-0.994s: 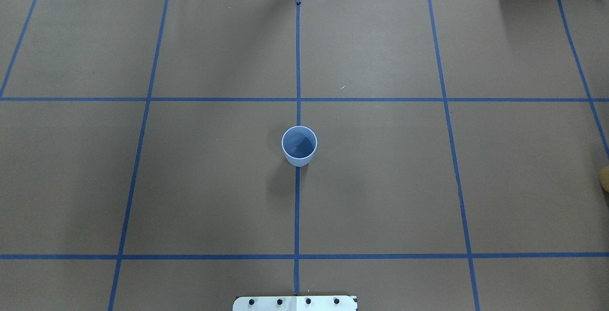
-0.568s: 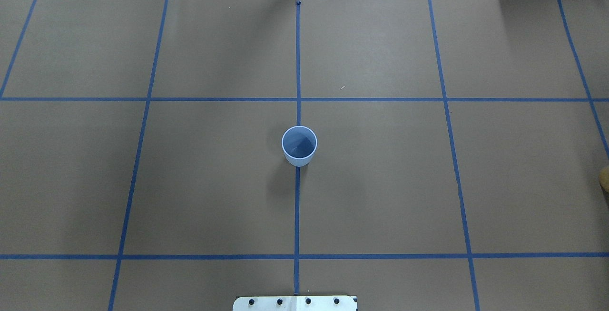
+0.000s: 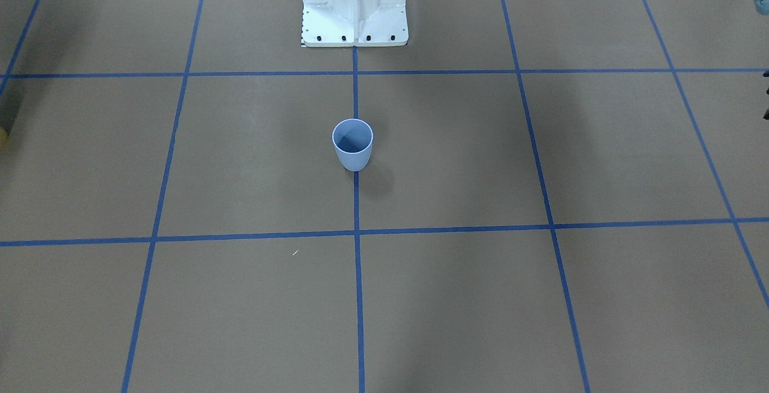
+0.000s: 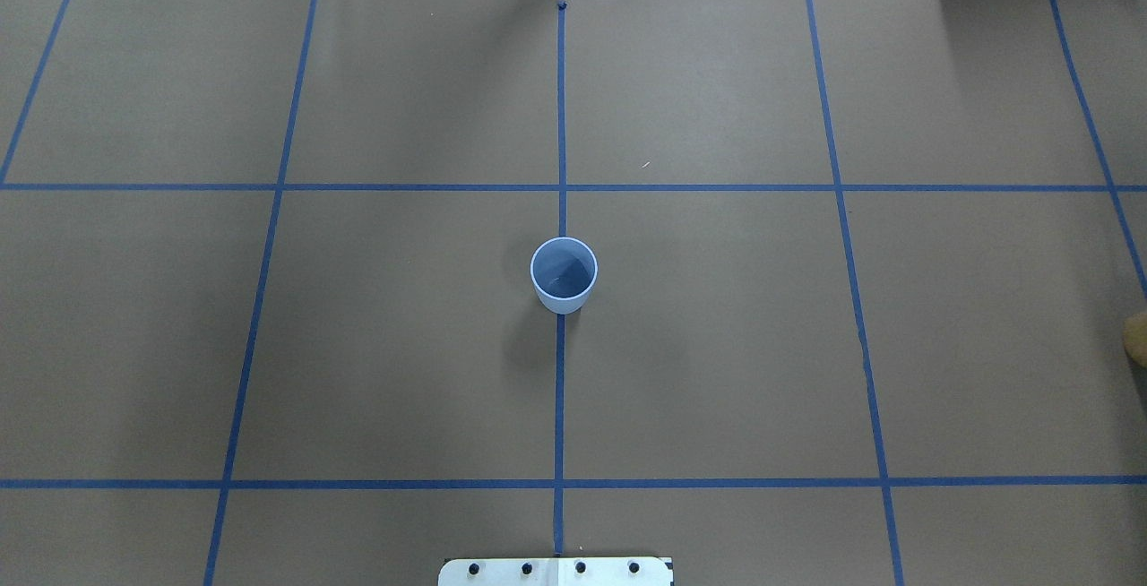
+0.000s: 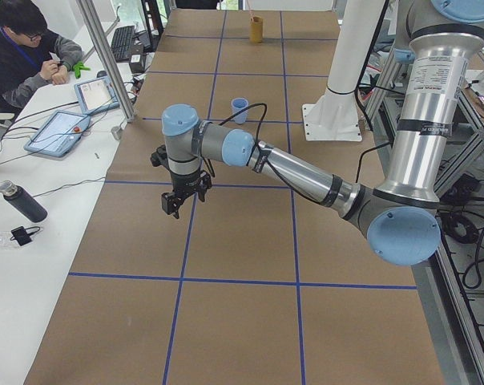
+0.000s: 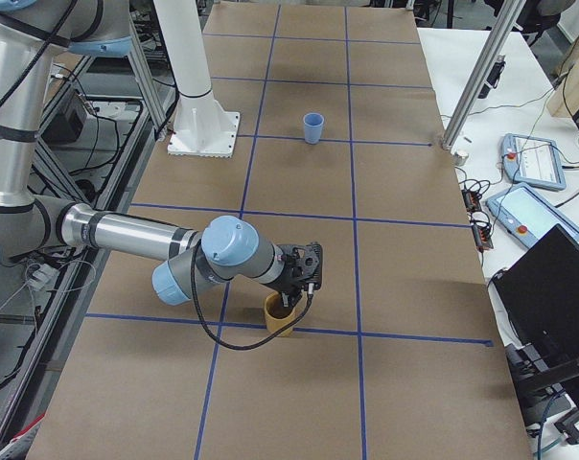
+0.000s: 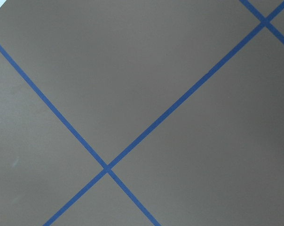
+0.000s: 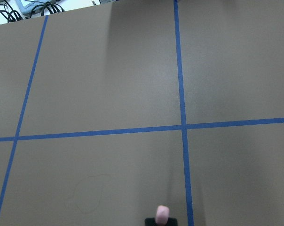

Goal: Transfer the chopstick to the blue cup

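The blue cup [image 4: 564, 274] [image 3: 352, 143] stands upright and empty on the centre tape line. In the right wrist view, a pale pink end of the chopstick [image 8: 162, 212] shows at the bottom edge, just above a dark part; its length is hidden. My right gripper [image 6: 297, 292] hangs at the rim of a tan cup [image 6: 279, 315], far from the blue cup [image 6: 312, 127], and it is nearly shut. My left gripper [image 5: 171, 204] hovers over bare paper at the other end; it is wide open.
Brown paper with a blue tape grid covers the table [image 4: 717, 344]. The white robot base [image 3: 354, 8] stands behind the blue cup. A person [image 5: 18, 48] sits at a side table with tablets [image 5: 58, 132]. A monitor [image 6: 548, 287] and pendants lie off the far edge.
At the overhead view's right border a little more of the tan cup's edge shows. The blue cup has not moved.
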Robot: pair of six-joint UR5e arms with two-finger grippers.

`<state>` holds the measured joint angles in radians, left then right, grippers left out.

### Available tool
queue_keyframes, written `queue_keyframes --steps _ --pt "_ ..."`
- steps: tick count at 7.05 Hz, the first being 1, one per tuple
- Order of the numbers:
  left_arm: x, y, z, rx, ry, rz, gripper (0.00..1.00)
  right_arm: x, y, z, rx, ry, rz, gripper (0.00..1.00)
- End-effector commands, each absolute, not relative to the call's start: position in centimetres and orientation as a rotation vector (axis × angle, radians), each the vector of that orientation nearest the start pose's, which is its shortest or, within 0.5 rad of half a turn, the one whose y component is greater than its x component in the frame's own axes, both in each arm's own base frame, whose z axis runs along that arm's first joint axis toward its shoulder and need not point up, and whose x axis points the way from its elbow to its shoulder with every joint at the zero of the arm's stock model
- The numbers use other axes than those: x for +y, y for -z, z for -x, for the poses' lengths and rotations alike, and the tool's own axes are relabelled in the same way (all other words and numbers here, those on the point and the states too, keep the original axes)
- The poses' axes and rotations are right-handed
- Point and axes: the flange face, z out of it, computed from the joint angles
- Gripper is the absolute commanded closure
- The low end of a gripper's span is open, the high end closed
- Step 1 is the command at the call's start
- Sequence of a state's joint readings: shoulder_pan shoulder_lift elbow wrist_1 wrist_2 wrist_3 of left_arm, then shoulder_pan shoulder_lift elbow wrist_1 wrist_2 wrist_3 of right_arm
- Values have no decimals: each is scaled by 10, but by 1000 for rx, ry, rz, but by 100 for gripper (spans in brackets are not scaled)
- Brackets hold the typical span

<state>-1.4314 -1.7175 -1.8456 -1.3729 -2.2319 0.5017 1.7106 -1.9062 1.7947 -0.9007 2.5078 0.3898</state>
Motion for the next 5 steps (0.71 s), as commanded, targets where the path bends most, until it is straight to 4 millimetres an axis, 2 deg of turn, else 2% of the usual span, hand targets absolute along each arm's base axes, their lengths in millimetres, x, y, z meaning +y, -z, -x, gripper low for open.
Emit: queue_keyframes --steps 1,3,5 --pt "-539 -478 -3 622 -687 -336 1 -352 -598 -113 -969 -230 -425 100" --pt "-539 -478 -3 622 -686 -334 1 -343 -604 -133 -929 -196 -473 100" --pt "-539 -480 -4 629 -679 -327 1 -336 -612 -166 -861 -154 -499 100"
